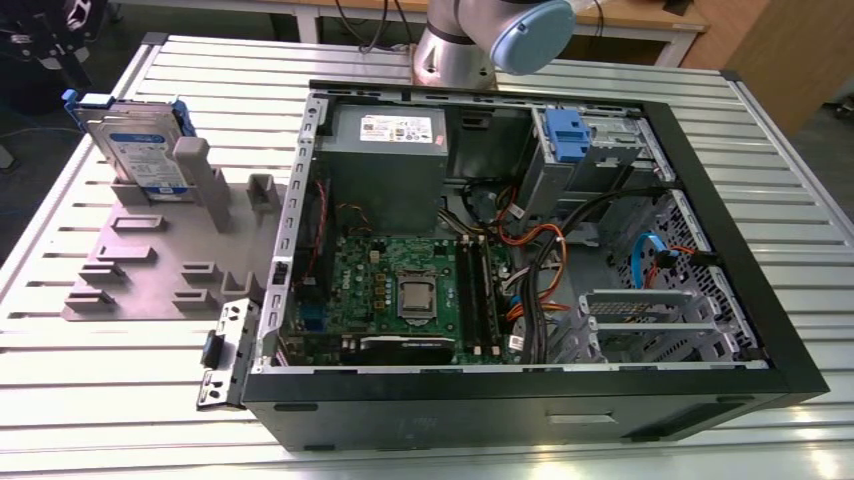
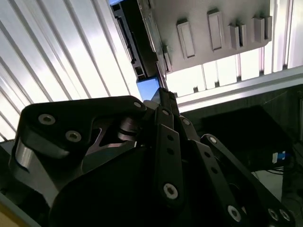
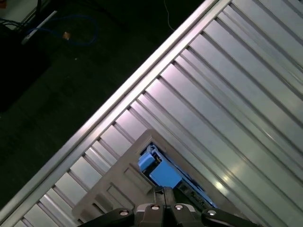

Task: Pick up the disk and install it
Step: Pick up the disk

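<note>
- Here's the disk point(image 1: 134, 148), standing upright on its edge in a slot at the far end of the grey holder point(image 1: 154, 265), well over on the exterior view's left. Its white-and-blue label faces the camera and the blue carrier frames it.
- The holder lies flat on the slatted metal counter point(image 1: 120, 385), just beside the open computer case point(image 1: 747, 300), with its other slots showing bare grey.
- Now the first wrist view: the pincer point(image 3: 163, 190) looks along its own fingers at the disk point(image 3: 159, 171), whose blue end sticks out of the holder point(image 3: 111, 189). The tips sit close to it in the picture but do not touch it.
- State of the pincer: the two fingers are pressed together with nothing between them (the second wrist view says the same, with the black linkages folded in to one narrow tip point(image 2: 164, 93)).
- In that same view the holder point(image 2: 213, 28) shows its raised blocks over the bright slats of the counter point(image 2: 57, 61).
- Inside the case, the grey power supply point(image 1: 384, 130) sits at the far side, with the green motherboard point(image 1: 400, 290) nearer. A blue plastic latch point(image 1: 566, 135) sits in the drive bay toward the exterior view's right.
- The arm point(image 1: 461, 45) rises from the far edge of the counter, behind the case.
</note>
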`<state>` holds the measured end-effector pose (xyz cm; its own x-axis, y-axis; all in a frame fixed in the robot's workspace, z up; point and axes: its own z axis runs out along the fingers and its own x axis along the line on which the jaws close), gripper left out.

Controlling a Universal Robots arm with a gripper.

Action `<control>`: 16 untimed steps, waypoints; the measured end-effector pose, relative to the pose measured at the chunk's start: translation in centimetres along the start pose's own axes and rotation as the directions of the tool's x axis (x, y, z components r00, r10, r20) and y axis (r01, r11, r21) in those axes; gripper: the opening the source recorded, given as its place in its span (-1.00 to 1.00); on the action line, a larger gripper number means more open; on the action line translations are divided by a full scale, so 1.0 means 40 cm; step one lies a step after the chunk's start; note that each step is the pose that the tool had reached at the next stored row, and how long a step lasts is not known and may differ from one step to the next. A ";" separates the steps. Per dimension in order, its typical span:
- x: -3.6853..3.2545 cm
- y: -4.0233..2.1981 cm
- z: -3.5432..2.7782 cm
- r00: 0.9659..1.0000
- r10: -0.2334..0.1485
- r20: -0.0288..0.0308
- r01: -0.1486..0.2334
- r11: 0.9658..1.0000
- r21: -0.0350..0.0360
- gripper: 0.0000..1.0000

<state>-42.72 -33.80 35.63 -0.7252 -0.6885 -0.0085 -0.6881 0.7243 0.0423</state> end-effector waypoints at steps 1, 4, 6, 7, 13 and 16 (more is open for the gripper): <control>0.000 0.000 0.000 1.000 -0.015 -0.001 0.015 1.000 0.000 -0.79; 0.000 0.000 0.000 0.998 -0.062 -0.003 0.062 0.998 -0.001 -0.79; 0.000 0.000 0.000 0.996 -0.094 -0.004 0.094 0.996 -0.001 -0.79; 0.000 0.000 0.000 0.994 -0.110 -0.005 0.110 0.994 -0.001 -0.79; 0.000 0.000 0.000 0.979 -0.204 -0.008 0.204 0.979 -0.003 -0.79; 0.000 0.000 0.000 0.968 -0.249 -0.010 0.249 0.969 -0.003 -0.79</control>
<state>-42.72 -33.79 35.62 -0.5309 -0.8474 -0.0085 -0.8469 0.5301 0.0423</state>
